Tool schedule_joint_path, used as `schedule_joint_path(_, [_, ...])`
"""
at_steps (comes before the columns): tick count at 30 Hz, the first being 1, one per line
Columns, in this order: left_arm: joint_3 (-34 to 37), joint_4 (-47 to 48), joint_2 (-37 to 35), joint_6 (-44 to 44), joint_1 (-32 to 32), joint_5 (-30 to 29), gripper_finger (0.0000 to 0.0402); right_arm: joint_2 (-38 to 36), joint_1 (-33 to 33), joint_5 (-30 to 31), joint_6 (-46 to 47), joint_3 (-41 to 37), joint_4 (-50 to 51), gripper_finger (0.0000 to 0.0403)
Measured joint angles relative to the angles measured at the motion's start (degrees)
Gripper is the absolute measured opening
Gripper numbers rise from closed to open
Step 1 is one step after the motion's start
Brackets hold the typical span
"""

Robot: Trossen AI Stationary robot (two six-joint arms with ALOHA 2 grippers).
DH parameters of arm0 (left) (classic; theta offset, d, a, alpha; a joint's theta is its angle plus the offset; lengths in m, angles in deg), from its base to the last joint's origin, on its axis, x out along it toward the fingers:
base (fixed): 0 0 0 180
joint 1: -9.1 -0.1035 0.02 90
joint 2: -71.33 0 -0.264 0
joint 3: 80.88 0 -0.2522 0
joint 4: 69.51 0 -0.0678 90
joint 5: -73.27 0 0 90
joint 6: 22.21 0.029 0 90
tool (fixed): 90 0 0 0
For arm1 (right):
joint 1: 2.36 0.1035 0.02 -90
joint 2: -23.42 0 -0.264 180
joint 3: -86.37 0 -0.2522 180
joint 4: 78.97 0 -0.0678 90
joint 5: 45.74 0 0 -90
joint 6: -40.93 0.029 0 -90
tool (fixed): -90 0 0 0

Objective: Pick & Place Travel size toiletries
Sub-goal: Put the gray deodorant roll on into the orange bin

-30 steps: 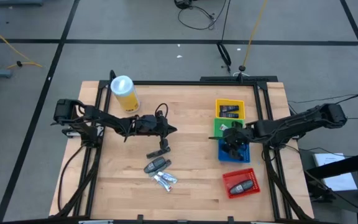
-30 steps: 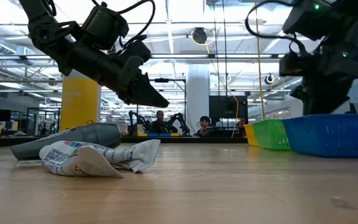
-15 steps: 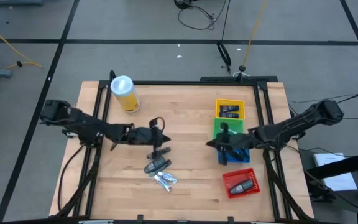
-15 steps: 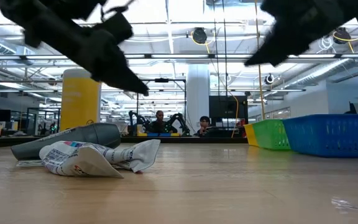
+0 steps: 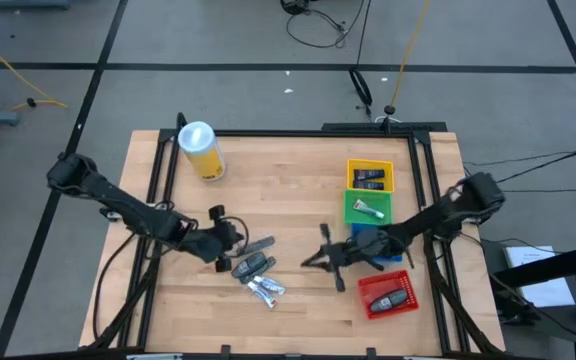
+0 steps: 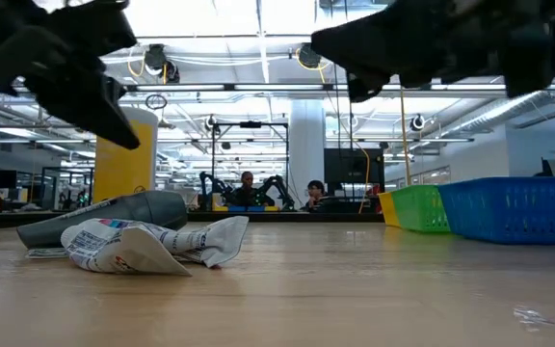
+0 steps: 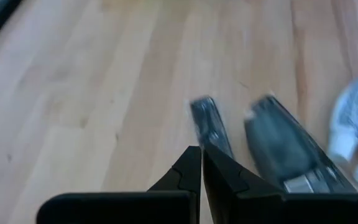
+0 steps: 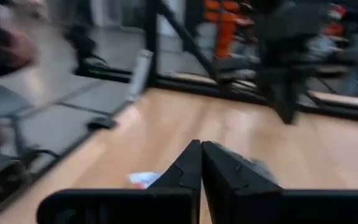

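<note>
Collision was the risk: both closed, empty hands, left hand (image 5: pixel 230 240) and right hand (image 5: pixel 313 260), converged on the dark grey tubes (image 5: pixel 251 266) and crumpled silvery sachets (image 5: pixel 266 290).

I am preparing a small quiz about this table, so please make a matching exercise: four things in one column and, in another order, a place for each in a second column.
Things:
1. yellow tray
2. green tray
3. red tray
4. yellow canister

Places:
A. near the table's far left corner
B. nearest the table's front edge of the trays
C. holds a white-green tube
D. farthest back of the trays, with two dark packs

Pairs: 1-D, 2-C, 3-B, 4-A
</note>
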Motion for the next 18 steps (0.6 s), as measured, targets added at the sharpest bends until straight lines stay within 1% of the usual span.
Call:
schedule_joint_path(2, [0.00, 1.50, -0.02, -1.07, 1.43, -0.01, 0.0019, 3.48, -0.06, -2.75, 0.04, 0.66, -5.23, 0.0005])
schedule_joint_path(3, [0.00, 1.87, 0.00, -1.33, 1.93, -0.01, 0.0019, 4.98, -0.07, -2.78, 0.38, 1.61, -6.64, 0.0008])
schedule_joint_path(6, [0.00, 2.39, 0.02, -1.47, 2.74, -0.07, 0.0019, 8.48, -0.11, -2.02, 0.66, 5.17, -5.76, 0.0024])
schedule_joint_path(9, [0.00, 3.95, 0.04, -2.12, 3.00, -0.07, 0.0019, 10.77, 0.09, 0.95, 0.58, 9.39, 0.77, 0.0051])
schedule_joint_path(12, [0.00, 6.62, 0.02, -4.59, 3.55, -0.08, 0.0019, 11.27, 0.41, 5.22, 0.07, 13.50, 9.16, 0.0084])
schedule_joint_path(15, [0.00, 10.14, 0.02, -7.36, 4.68, -0.07, 0.0019, 11.22, 0.44, 9.01, 0.01, 17.02, 16.75, 0.0125])
schedule_joint_path(18, [0.00, 13.21, 0.02, -10.17, 5.74, -0.12, 0.0019, 11.22, 0.39, 10.80, -0.03, 19.73, 20.70, 0.0169])
